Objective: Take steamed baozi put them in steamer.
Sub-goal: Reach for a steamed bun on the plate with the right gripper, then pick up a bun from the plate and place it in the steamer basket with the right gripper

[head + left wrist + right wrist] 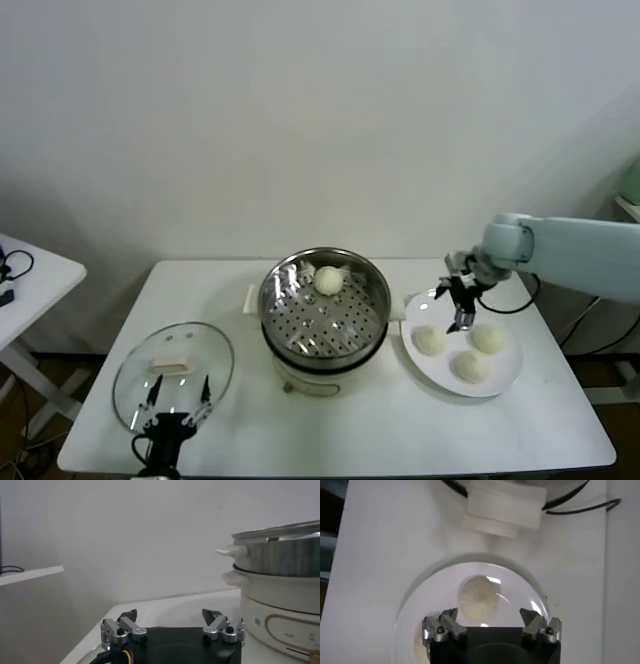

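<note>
You are looking at one small round off-white dough bun already sitting on the perforated floor of the shiny round stainless-steel steamer basket, toward its far side. Three more off-white buns are waiting on the round white plate just beside the steamer. Your right gripper is hovering over the plate's far edge with its fingers spread wide, holding nothing. Your left gripper is idling, fingers apart, above the flat round glass lid. Roughly a quarter seems done; three transfers are remaining.
</note>
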